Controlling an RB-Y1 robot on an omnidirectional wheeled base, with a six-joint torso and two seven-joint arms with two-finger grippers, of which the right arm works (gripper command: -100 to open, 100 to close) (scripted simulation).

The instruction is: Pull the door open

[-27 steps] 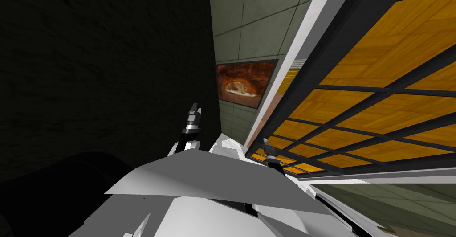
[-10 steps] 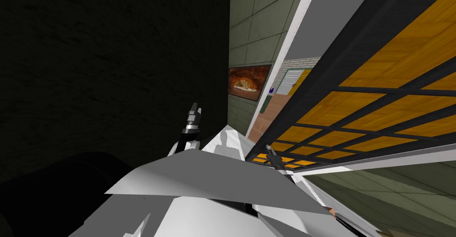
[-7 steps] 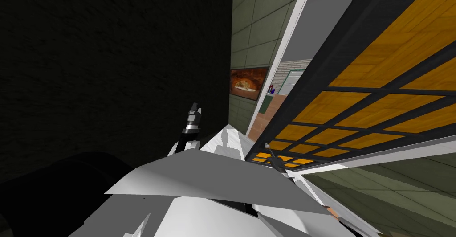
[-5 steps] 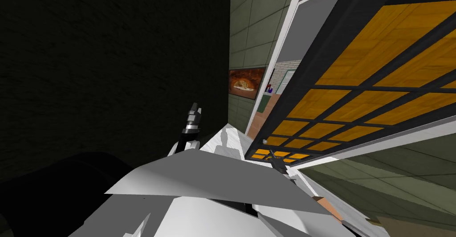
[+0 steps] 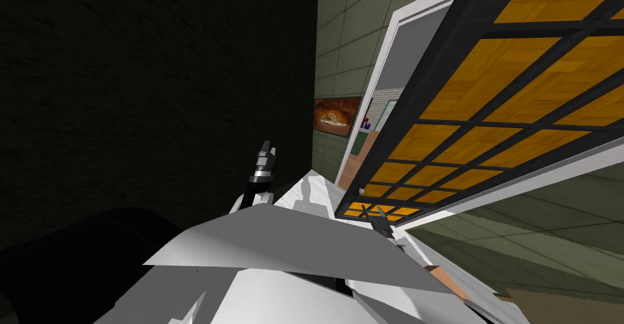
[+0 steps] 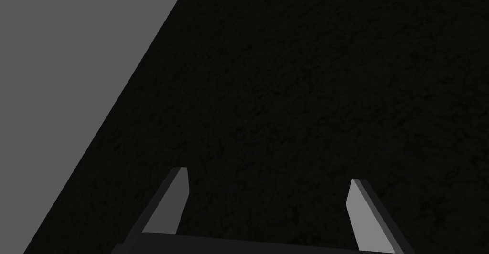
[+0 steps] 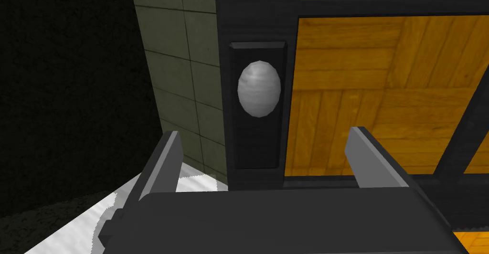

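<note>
Beside the dark wall (image 5: 152,95) on my left, the left gripper (image 5: 265,150) hung idle with its two fingers apart and nothing between them. Right of it, the framed picture (image 5: 334,115) sat on the green tiled wall, and past that the white door frame (image 5: 380,64) showed a wider gap than a few seconds before, with a lit room visible through it. The door (image 5: 487,113), a black grid over orange wood panels, had swung further off the frame toward me, so I judged the pull largely done. At its near edge the grey knob (image 7: 258,89) sat on a black plate (image 7: 258,146). The right gripper (image 7: 264,134) had let go of it. Its fingers stood spread, and the knob lay just beyond them, untouched. In all I counted one door, one knob, one picture and two grippers with two fingers each.
</note>
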